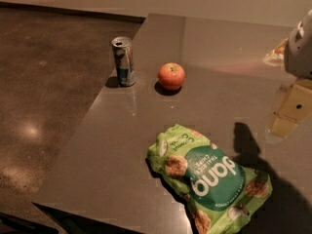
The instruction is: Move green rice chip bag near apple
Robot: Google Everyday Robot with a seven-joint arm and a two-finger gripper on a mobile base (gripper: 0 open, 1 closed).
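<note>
green rice chip bag [214, 184]: bright green, dark green circle, white lettering, round tan chip pictures | apple [171, 75]: red-orange, yellowish patch on top | can [124, 61]: silver with blue | bench [219, 48]: plain grey-brown, glossy | pincer [291, 110]: pale tan under white-grey body, at right edge over bench | floor [44, 82]: dark brown, speckled

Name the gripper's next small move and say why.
Probably swing the gripper left and down toward the green rice chip bag. The gripper hangs at the right edge, apart from the bag and holding nothing. The bag lies flat near the front edge, well away from the apple, which sits beside the drink can.
</note>
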